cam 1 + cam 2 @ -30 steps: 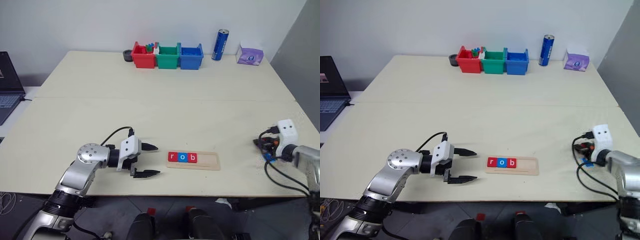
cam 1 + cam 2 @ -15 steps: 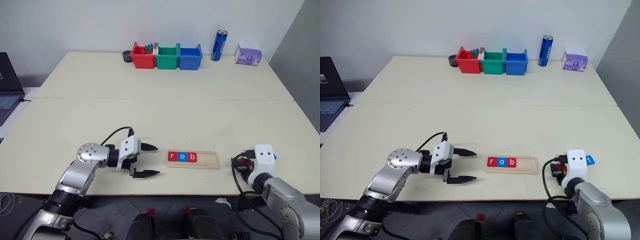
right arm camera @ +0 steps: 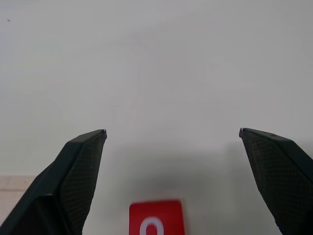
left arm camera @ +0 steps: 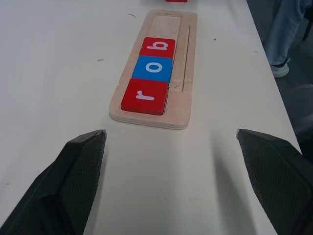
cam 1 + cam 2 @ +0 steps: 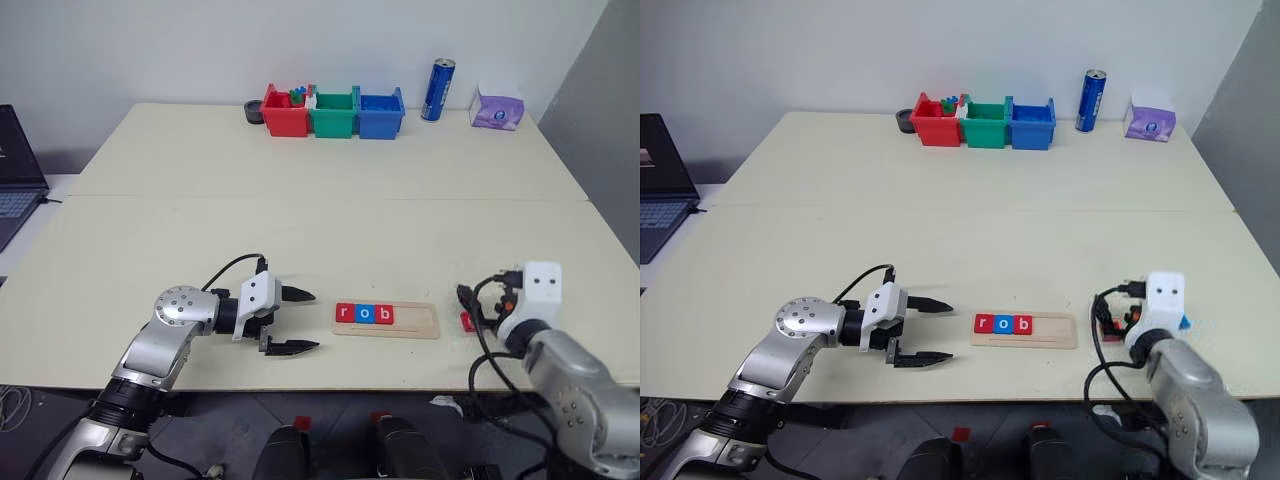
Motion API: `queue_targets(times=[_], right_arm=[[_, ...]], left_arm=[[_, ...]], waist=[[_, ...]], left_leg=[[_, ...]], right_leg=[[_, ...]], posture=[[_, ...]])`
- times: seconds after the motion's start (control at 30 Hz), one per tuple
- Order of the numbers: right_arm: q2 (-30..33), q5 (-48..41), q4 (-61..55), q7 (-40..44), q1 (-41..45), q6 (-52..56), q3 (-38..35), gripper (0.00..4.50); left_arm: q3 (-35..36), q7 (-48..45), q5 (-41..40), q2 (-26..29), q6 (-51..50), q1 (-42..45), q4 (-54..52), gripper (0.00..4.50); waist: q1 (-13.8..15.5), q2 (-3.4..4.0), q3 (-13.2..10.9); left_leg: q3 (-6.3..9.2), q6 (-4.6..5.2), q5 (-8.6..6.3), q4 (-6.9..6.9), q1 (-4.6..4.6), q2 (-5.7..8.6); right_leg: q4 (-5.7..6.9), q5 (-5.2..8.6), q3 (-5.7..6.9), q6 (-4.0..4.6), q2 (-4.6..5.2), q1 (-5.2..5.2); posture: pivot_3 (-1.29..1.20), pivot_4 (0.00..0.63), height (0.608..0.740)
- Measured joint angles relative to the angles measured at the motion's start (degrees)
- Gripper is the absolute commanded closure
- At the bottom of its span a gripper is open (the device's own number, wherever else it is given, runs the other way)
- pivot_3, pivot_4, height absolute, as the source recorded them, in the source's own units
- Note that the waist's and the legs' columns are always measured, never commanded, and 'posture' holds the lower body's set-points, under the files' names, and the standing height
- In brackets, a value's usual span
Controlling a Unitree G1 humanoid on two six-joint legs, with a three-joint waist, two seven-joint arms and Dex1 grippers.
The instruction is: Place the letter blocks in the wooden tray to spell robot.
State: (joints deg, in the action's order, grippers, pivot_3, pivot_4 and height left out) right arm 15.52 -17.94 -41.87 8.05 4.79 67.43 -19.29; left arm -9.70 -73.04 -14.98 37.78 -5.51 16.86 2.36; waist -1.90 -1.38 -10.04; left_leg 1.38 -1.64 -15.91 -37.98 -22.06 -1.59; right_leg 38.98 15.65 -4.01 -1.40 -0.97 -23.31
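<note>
The wooden tray [image 5: 415, 321] lies near the table's front edge. Three letter blocks fill its left part: a red r [image 5: 346, 313], a blue o [image 5: 365, 314] and a red b [image 5: 384, 315]. My left gripper [image 5: 315, 320] stands open just left of the tray, pointing at it. My right gripper [image 3: 171, 131] is open just right of the tray. A red block with an o [image 3: 156, 218] lies flat on the table between its fingers. A blue block [image 5: 1181, 322] lies on the table beside my right wrist.
At the back of the table stand a red bin [image 5: 286, 113], a green bin [image 5: 334, 113] and a blue bin [image 5: 381, 113]. A blue can [image 5: 438, 90] and a purple tissue pack [image 5: 498, 108] are to their right. A laptop [image 5: 15, 170] is at the far left.
My right hand swung in from the far right toward the tray's right end and its fingers spread open. The red o block now lies on the table there. The left arm stayed still.
</note>
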Motion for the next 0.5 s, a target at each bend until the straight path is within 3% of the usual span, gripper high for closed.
queue_targets(times=[0.1, 0.17, 0.3, 0.37, 0.5], right_arm=[[9.66, -3.00, 0.76, 7.42, 0.46, 0.37, 0.09, 0.03], [22.19, -5.19, 1.91, 17.83, -2.80, -2.60, 2.73, 0.03], [36.96, -4.82, 5.03, 33.42, -8.46, -14.74, 8.48, 0.03], [41.17, -3.19, 8.37, 38.96, -9.78, -20.80, 11.40, 0.03], [42.74, -0.04, 17.45, 44.75, -6.07, -30.36, 16.05, 0.03]], left_arm=[[0.00, 0.04, 0.08, -0.01, 0.02, -0.02, 0.00, 0.00], [0.01, 0.05, 0.13, 0.13, 0.02, -0.11, 0.02, 0.00], [0.00, -0.01, 0.24, -0.02, 0.02, -0.07, 0.03, 0.00], [0.00, 0.01, 0.30, 0.00, -0.03, -0.07, 0.03, 0.00], [-0.06, 0.11, 0.34, -0.06, -0.28, -0.05, -0.35, 0.00]], waist=[[0.01, 0.00, 0.00], [0.14, 0.07, -0.05], [0.08, 0.00, -0.06], [0.00, -0.06, -0.09], [-0.19, -0.14, -0.14]], left_leg=[[-0.05, 0.01, 0.00, 0.03, -0.03, 0.01], [-0.05, 0.02, -0.01, 0.05, -0.07, 0.08], [-0.08, 0.02, -0.01, 0.02, -0.07, 0.05], [-0.09, 0.02, -0.01, 0.00, -0.05, 0.05], [-0.13, 0.02, -0.01, -0.06, 0.02, 0.04]], right_leg=[[-0.03, 0.01, 0.05, 0.00, 0.00, 0.00], [-0.07, 0.04, 0.09, -0.04, 0.06, 0.01], [-0.09, 0.05, 0.14, -0.04, 0.00, 0.03], [-0.08, 0.04, 0.13, -0.04, -0.01, 0.04], [-0.01, 0.02, 0.04, -0.06, -0.01, 0.05]], posture=[[0.00, 0.150, 0.740], [0.00, 0.150, 0.740], [0.00, 0.150, 0.740], [0.00, 0.150, 0.740], [0.00, 0.150, 0.740]])
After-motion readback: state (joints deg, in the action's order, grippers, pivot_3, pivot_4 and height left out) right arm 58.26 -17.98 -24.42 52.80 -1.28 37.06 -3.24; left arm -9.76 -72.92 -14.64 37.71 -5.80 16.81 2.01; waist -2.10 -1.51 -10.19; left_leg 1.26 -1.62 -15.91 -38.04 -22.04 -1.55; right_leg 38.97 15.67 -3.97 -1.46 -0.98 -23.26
